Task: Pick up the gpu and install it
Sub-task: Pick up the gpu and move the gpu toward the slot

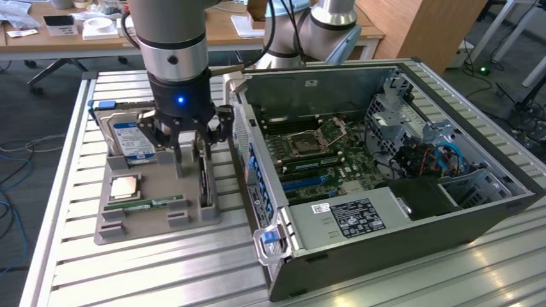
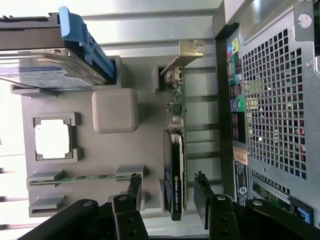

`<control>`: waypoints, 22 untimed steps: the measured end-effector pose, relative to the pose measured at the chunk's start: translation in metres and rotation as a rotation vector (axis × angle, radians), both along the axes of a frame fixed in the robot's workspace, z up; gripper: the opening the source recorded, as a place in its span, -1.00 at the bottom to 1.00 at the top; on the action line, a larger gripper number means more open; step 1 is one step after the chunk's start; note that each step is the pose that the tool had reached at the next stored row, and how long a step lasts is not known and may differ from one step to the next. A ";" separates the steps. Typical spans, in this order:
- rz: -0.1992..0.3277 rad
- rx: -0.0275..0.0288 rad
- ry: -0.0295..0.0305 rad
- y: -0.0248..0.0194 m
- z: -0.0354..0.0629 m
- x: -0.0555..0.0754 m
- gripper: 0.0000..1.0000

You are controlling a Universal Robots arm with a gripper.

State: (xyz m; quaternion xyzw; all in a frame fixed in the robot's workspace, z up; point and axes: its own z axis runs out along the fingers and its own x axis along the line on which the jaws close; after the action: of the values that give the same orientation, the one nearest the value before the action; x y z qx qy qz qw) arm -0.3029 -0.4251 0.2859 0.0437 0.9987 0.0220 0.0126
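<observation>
Pick-up step: the gripper hovers over the graphics card.
Its fingers are spread wide and empty. The card stands on edge in the grey tray, exterior view's left. Gripping it likely demands square alignment.

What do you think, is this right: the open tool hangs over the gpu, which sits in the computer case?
Not quite. The gpu is not in the case; it stands on edge in the grey tray beside the case, as the wrist view shows. The open tool does hang over it.
</observation>
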 end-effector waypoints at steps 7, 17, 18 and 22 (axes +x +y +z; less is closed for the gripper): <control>0.000 -0.0001 -0.0001 0.0000 -0.0022 0.001 0.10; 0.000 -0.0015 0.0001 0.0001 -0.0042 0.005 0.10; 0.000 -0.0014 0.0000 0.0000 -0.0049 0.005 0.10; 0.000 -0.0014 -0.0001 0.0000 -0.0108 0.005 0.10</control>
State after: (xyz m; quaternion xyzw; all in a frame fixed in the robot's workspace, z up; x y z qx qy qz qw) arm -0.2977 -0.4251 0.2752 0.0437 0.9987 0.0213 0.0127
